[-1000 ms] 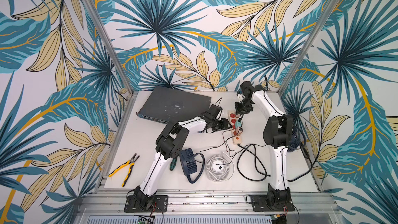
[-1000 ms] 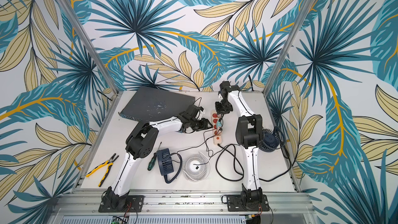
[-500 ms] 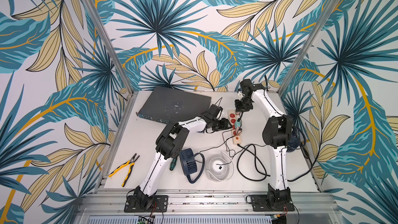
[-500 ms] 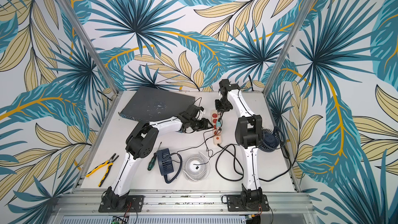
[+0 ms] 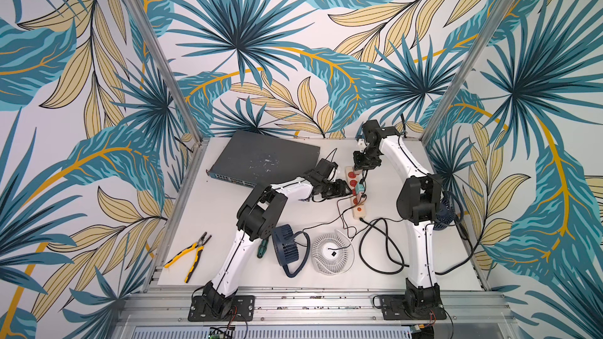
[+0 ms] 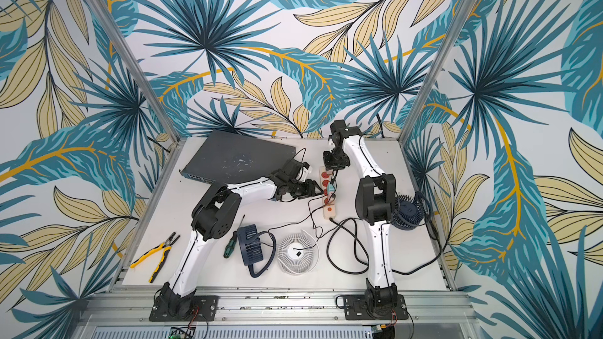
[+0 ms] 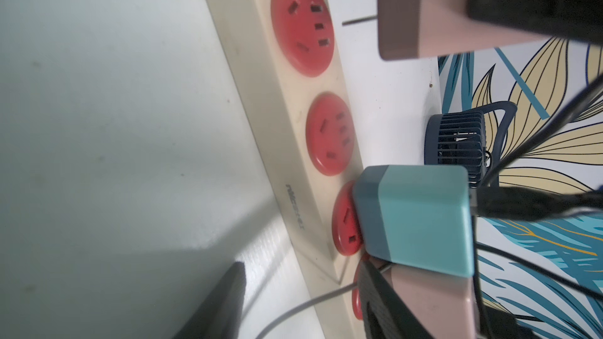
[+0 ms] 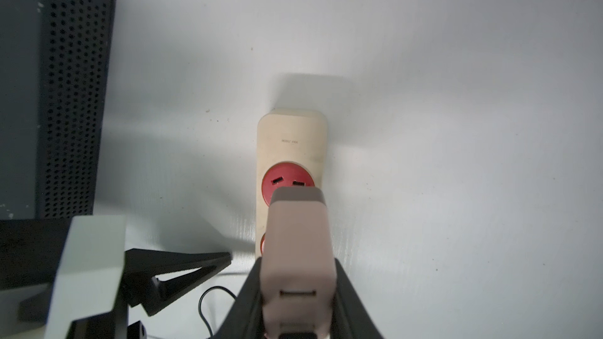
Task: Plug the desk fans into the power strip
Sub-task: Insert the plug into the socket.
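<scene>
**While the strip lies flat, a pink plug is held above it**

As is seen in both top views, the power strip (image 5: 358, 212) is laid flat and face up on the white table (image 5: 212, 223). It is placed between the two arms, near a dark grey box (image 5: 264, 158).

A pink plug (image 8: 298, 239) is clamped between the jaws of the right gripper (image 8: 297, 262) and is held over the far end of the strip. Its two metal pins (image 7: 359, 21) are pointed at the strip, but a gap is seen between them and the red sockets. A teal plug (image 7: 424, 220) is pushed into a socket near the middle of the strip.

The left gripper (image 5: 348, 189) is set low beside the strip, next to the teal plug. Its jaws are seen apart. One of its fingers (image 7: 225, 301) is found just beside the strip's side, with a small gap showing. Whether the other finger touches the strip cannot be told.

A white fan (image 5: 332, 252) and a blue fan (image 5: 287, 251) are laid near the front of the table. Which fan the pink plug belongs to cannot be told.
</scene>
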Available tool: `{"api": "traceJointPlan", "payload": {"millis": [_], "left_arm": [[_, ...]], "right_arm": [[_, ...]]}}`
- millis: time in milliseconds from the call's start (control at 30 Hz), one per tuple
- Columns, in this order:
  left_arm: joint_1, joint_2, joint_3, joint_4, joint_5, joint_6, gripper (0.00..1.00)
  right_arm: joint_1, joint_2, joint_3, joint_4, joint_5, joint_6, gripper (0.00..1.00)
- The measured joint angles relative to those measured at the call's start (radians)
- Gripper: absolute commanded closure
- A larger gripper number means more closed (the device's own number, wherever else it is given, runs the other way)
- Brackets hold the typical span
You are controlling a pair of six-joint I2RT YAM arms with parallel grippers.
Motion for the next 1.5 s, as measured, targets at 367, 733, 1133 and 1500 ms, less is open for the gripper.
{"api": "traceJointPlan", "payload": {"millis": [367,733,1133,1500], "left_arm": [[0.0,0.0,0.0,0.0,0.0,0.0,0.41],[0.0,0.0,0.0,0.0,0.0,0.0,0.41],[0.0,0.0,0.0,0.0,0.0,0.0,0.41],[0.0,0.0,0.0,0.0,-0.001,0.0,0.41]], "right_arm": [[0.0,0.024,0.0,-0.005,-0.002,0.0,1.0],[0.0,0.035,0.007,-0.006,0.004,0.005,1.0],[0.003,0.072,0.063,-0.039,0.011,0.023,1.0],[0.015,0.119,0.099,-0.046,0.029,0.023,1.0]]}}
